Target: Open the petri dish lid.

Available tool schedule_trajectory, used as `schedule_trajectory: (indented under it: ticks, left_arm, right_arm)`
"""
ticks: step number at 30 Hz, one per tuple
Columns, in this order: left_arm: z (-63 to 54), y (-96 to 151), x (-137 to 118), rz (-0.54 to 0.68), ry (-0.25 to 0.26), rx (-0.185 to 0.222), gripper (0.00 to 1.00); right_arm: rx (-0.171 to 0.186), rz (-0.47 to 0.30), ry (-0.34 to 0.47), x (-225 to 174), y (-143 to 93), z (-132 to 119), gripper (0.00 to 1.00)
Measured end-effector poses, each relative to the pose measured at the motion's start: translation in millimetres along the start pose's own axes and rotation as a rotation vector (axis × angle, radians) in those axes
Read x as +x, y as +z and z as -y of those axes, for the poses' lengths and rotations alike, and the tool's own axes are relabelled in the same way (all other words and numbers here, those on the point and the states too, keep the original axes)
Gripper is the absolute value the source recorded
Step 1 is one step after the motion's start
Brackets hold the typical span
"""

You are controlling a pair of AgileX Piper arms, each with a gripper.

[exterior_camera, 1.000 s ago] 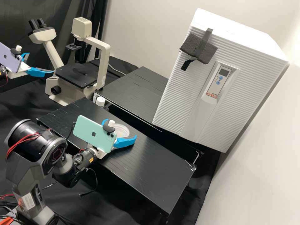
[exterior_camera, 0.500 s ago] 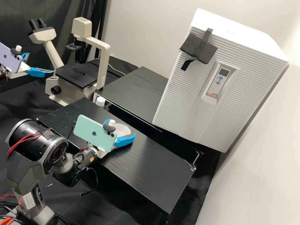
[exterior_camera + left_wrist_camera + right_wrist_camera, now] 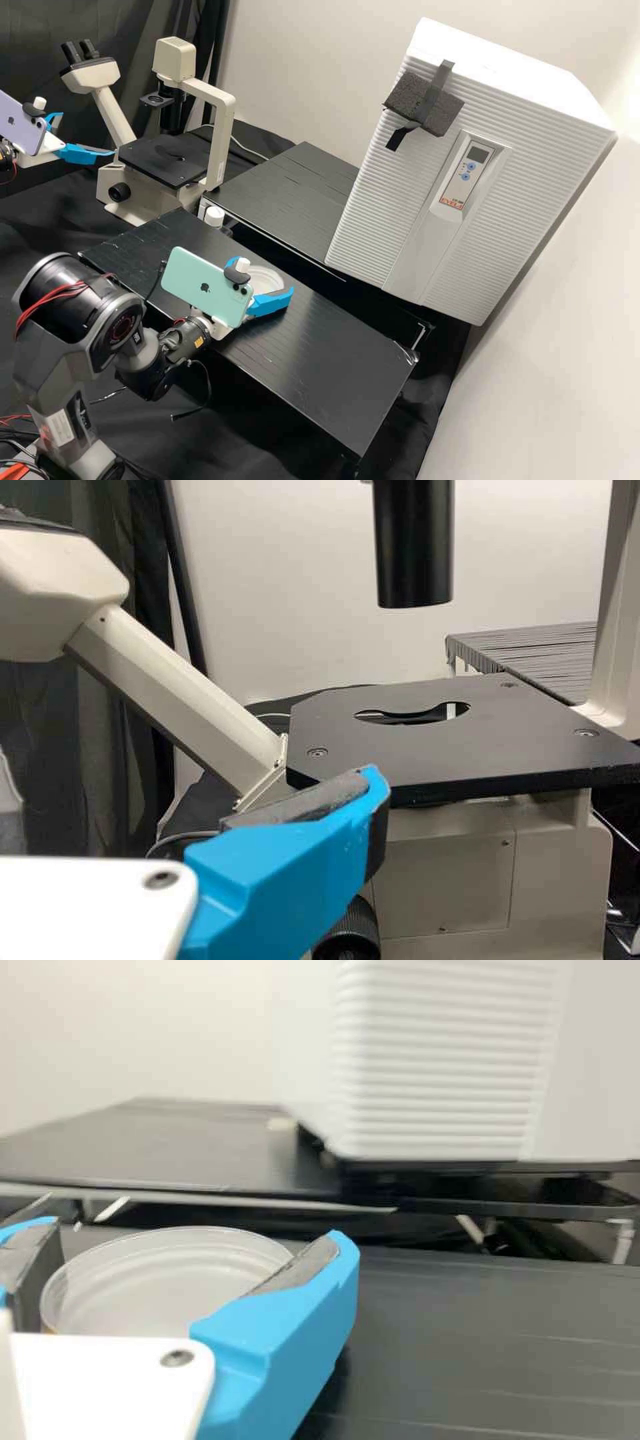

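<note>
A: Where is the petri dish [image 3: 268, 281]?

B: Clear, shallow and round, it is just above the near black platform [image 3: 327, 373], by the far edge, between the two fingers [image 3: 285, 1335] of the right gripper [image 3: 263, 275].

A: And the state of that claw?

B: Its fingers stand apart, one to each side of the dish. Whether their grey pads touch the rim cannot be told.

A: What is mounted behind them?

B: A mint-green phone [image 3: 200, 283], tilted, in a white bracket. Just past the platform's far edge: a white cylinder [image 3: 214, 217]. Beyond that, a second black platform [image 3: 280, 193].

A: And the other arm?

B: The left gripper [image 3: 87, 135], well apart from the dish, is beside the cream microscope [image 3: 218, 133]. Its fingers are spread with nothing between them, and it carries a lilac phone [image 3: 19, 123]. In the left wrist view, one finger appears in front of the microscope's black stage [image 3: 470, 745].

A: The large white body?

B: A ribbed cabinet [image 3: 527, 173], with a dark foam block [image 3: 407, 97] taped to its front.
</note>
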Motion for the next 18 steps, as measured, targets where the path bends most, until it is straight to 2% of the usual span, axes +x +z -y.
schedule_trajectory:
  ticks: [3,5,9,11,14,18]
  left_arm:
    - [0.0,0,0,0.0,0.0,0.0,1.0]
    - [0.0,0,0,0.0,0.0,0.0,1.0]
    - [0.0,0,0,0.0,0.0,0.0,1.0]
    - [0.0,0,0,0.0,0.0,0.0,1.0]
    - [0.0,0,0,0.0,0.0,0.0,1.0]
    - [0.0,0,0,0.0,0.0,0.0,1.0]
  right_arm:
    - [0.045,-0.013,0.042,-3,1,-13,0.0]
    - [0.091,-0.031,0.071,-7,2,-23,0.0]
    - [0.138,-0.039,0.108,-13,7,-36,0.0]
    - [0.152,-0.028,0.126,-15,10,-41,0.0]
    - [0.154,0.0,0.143,-15,16,-44,0.0]
    - [0.163,0.069,0.141,-8,33,-44,0.0]
